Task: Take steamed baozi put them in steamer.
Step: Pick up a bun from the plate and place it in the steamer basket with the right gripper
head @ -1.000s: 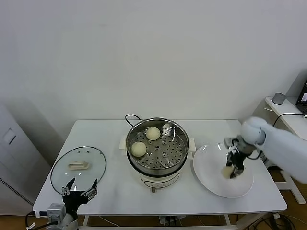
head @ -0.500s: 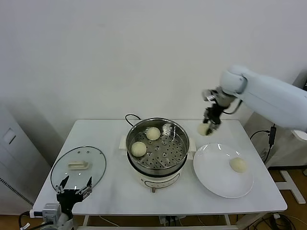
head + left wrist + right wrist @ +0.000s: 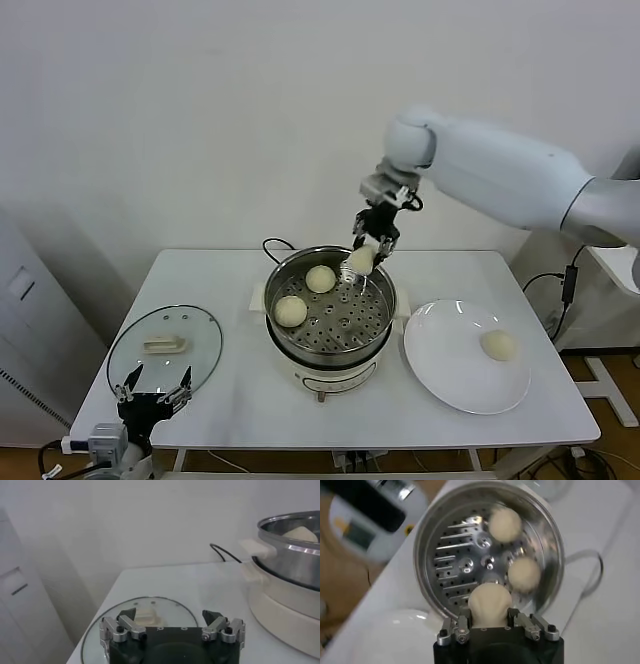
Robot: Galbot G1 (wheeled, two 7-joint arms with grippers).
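My right gripper point(image 3: 368, 252) is shut on a cream-white baozi point(image 3: 360, 260) and hangs over the back right rim of the steamer point(image 3: 385, 305), a shiny steel basket with a perforated bottom. From the right wrist the held baozi point(image 3: 489, 604) sits squeezed between the fingers above the steamer point(image 3: 436, 545). Two baozi lie inside the basket, one at the back point(image 3: 320, 278) and one at the front left point(image 3: 290, 311). Another baozi point(image 3: 498, 345) rests on the white plate point(image 3: 440, 360). My left gripper point(image 3: 153, 391) stands open, low at the table's front left.
A round glass lid point(image 3: 165, 347) with a cream handle lies flat on the table's left side, just beyond my left gripper point(image 3: 171, 621). The steamer's white base and black cord point(image 3: 272, 246) stand mid-table. A white wall rises behind.
My right arm lifted a baozi off the plate, swung left and now holds it over the steamer's rim. The left gripper has risen a little higher.
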